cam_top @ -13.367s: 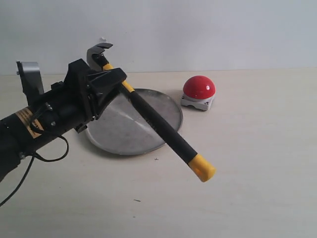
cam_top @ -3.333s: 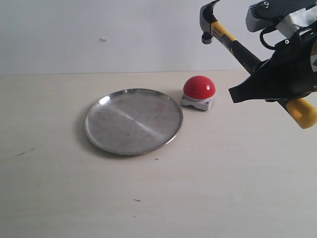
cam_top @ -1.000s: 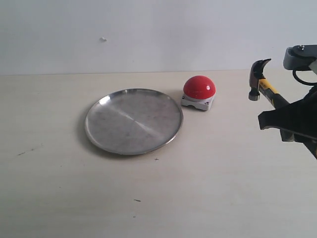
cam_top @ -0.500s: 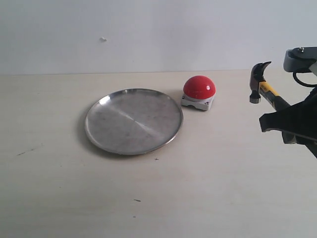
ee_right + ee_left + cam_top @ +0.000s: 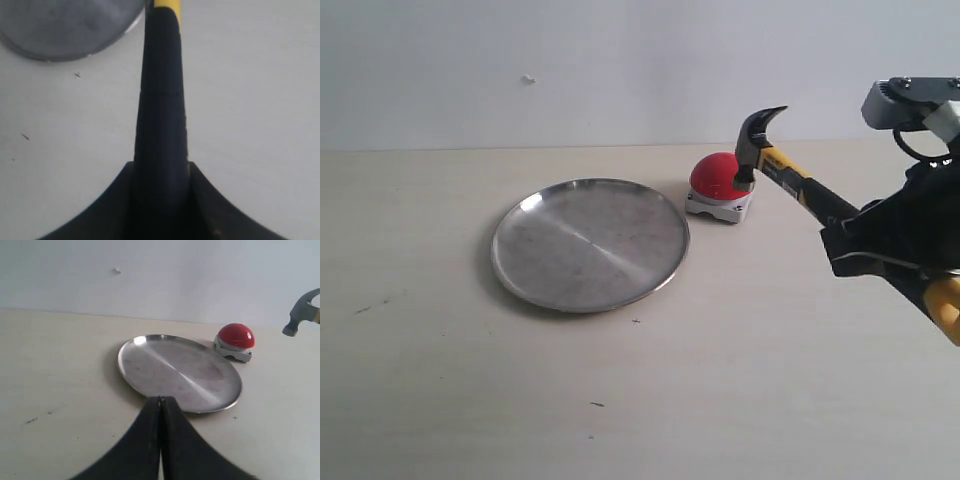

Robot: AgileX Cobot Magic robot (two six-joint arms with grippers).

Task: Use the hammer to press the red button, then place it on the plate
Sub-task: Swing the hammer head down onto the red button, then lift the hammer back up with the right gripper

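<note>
Over the table [image 5: 620,400], right pincer [image 5: 852,247] grips hammer [image 5: 802,187]; the exterior view shows the red button [image 5: 716,176] nearby.

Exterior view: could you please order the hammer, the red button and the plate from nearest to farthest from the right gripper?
1. hammer: held in the right gripper itself, at the right.
2. red button: left of the gripper, by the hammer's head.
3. plate: farthest left, beyond the button.
</note>
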